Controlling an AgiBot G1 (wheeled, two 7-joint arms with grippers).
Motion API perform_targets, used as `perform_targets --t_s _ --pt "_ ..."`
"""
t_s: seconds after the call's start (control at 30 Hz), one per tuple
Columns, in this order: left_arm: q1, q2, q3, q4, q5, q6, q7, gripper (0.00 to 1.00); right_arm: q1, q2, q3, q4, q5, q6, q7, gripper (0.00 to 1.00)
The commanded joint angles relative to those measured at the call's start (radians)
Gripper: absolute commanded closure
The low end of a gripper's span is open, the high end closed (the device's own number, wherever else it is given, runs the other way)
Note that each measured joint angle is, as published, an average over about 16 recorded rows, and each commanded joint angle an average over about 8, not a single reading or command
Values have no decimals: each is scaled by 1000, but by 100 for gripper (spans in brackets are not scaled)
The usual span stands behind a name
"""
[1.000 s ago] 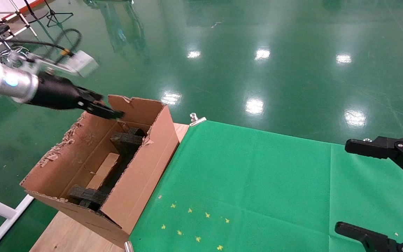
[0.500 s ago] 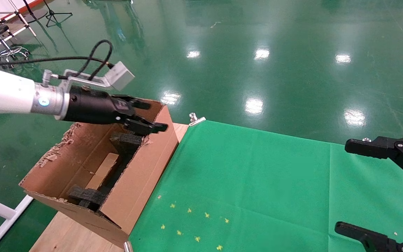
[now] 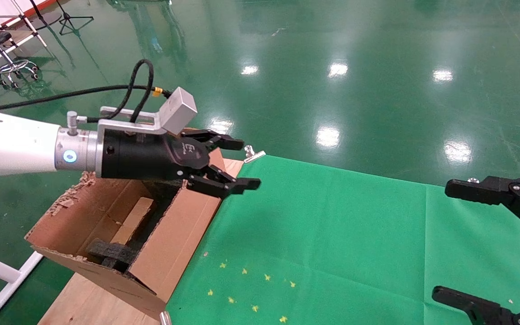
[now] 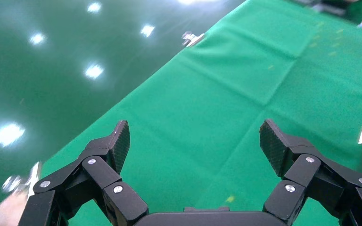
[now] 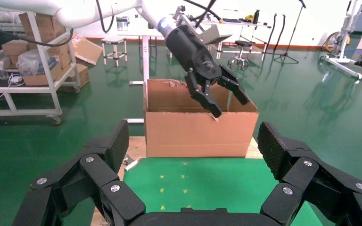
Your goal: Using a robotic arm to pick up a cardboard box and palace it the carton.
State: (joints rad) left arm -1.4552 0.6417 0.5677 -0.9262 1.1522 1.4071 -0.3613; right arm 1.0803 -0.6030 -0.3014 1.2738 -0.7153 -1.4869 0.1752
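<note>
My wooden tabletop: green cloth clipped on, carton at its left end.

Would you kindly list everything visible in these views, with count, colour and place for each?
carton: one, brown, torn flaps, on the table's left end.
cardboard box: one, brown, lying inside the carton.
foam inserts: black, inside the carton.
green cloth: one, covering the table.
metal clips: at least three, silver, along the cloth's edges.
left gripper: black, open, empty, above the carton's right wall.
right gripper: black, open, at the table's right edge.
</note>
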Motion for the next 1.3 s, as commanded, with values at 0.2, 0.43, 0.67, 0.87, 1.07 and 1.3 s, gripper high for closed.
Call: perform_targets --t_s 0.2,0.43,0.67,0.87,1.07,1.3 --pt "107 -9 -81 -100 -118 25 49 0 0 0 0 0 0 0 0 0" --pt "212 -17 -160 -199 -234 49 96 0 0 0 -1 0 0 0 0 0" --pt "317 -25 -240 -298 -351 74 145 0 0 0 -1 0 1 0 0 0" --pt "389 -31 -294 -366 -431 90 175 0 0 0 -1 0 1 1 -1 0" --pt "408 -33 -309 -383 -454 95 181 0 0 1 -1 0 1 1 -1 0" --pt "396 -32 -300 -371 -440 93 178 0 0 1 -1 0 1 1 -1 0"
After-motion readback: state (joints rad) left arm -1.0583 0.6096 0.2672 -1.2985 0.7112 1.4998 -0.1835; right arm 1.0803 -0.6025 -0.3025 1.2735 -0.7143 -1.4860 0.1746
